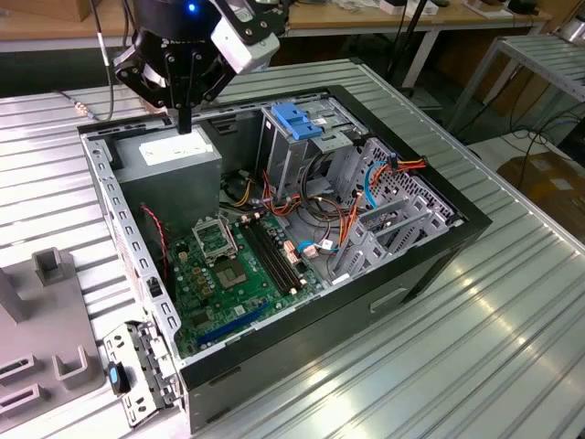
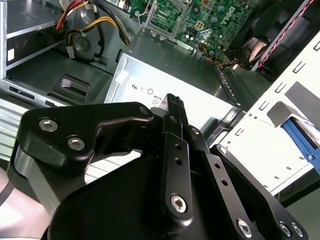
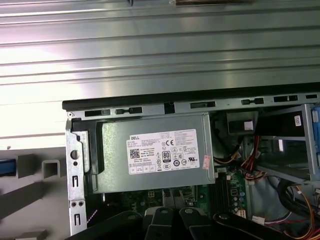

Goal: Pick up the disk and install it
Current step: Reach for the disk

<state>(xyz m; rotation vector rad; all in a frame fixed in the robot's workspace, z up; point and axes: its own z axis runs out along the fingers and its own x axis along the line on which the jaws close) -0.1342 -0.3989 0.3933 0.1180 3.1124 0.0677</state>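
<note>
My gripper (image 1: 185, 122) hangs over the far left corner of the open computer case (image 1: 430, 261), just above the big grey box with a white label (image 1: 174, 160). Its two black fingers are pressed together with nothing between them, as the second wrist view also shows of the gripper (image 2: 173, 104). The disk shows in part as a bright blue rail beside a flat grey plate (image 2: 300, 139), outside the case's perforated wall. In the first wrist view a blue strip of the disk (image 3: 6, 167) lies by the grey fixture. It is well apart from the gripper.
Inside the case are the green motherboard (image 1: 233, 274), a tall metal cage topped by a blue latch (image 1: 297, 121), and orange and blue cables (image 1: 366, 197). A grey slotted fixture (image 1: 50, 320) sits at the exterior view's left on the ribbed metal table (image 1: 475, 347).
</note>
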